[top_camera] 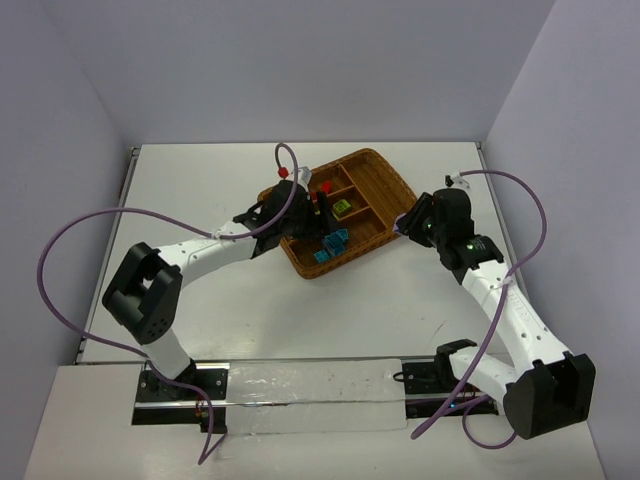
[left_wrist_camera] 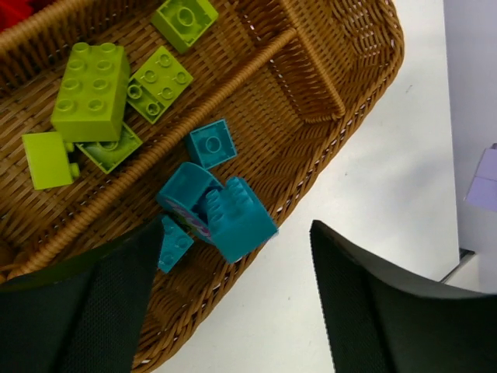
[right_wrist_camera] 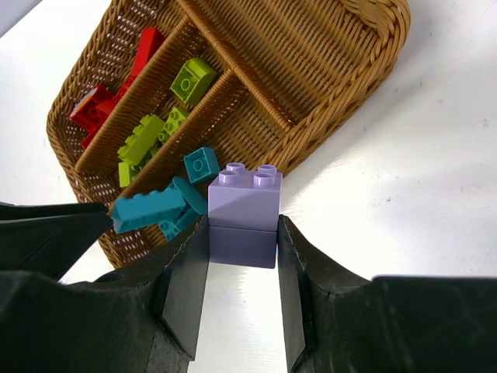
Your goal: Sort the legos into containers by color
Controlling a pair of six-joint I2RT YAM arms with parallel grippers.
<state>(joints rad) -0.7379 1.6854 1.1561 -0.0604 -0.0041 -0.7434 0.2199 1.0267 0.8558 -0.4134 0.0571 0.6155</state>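
Right now the white surface (top_camera: 200,190) is carrying a brown woven wicker tray (top_camera: 366,153), which is sitting askew toward its far side, between my two arms. My left arm (top_camera: 205,250) is reaching in from the left, so my left jaws are hanging over the tray's left half. They are standing wide apart with nothing between them. My right arm (top_camera: 505,300) is reaching up from the right, and my right jaws are clamping a pale purple studded brick (right_wrist_camera: 247,206) by two opposite sides. I am holding that brick outside the tray, just beside its outer wall and over the bare surface.

Inside the tray, red bricks (right_wrist_camera: 116,93) are lying in the long slot farthest from the purple one. Yellow-green bricks (left_wrist_camera: 89,89) are lying in the middle slot. Cyan-blue bricks (left_wrist_camera: 225,210) are lying in the slot along the wall nearest my jaws. Most of the cyan ones are bunching in a small pile, one of them resting tilted on the others and touching the wicker wall. A small square cyan brick (left_wrist_camera: 211,144) is lying flat just beside that pile.
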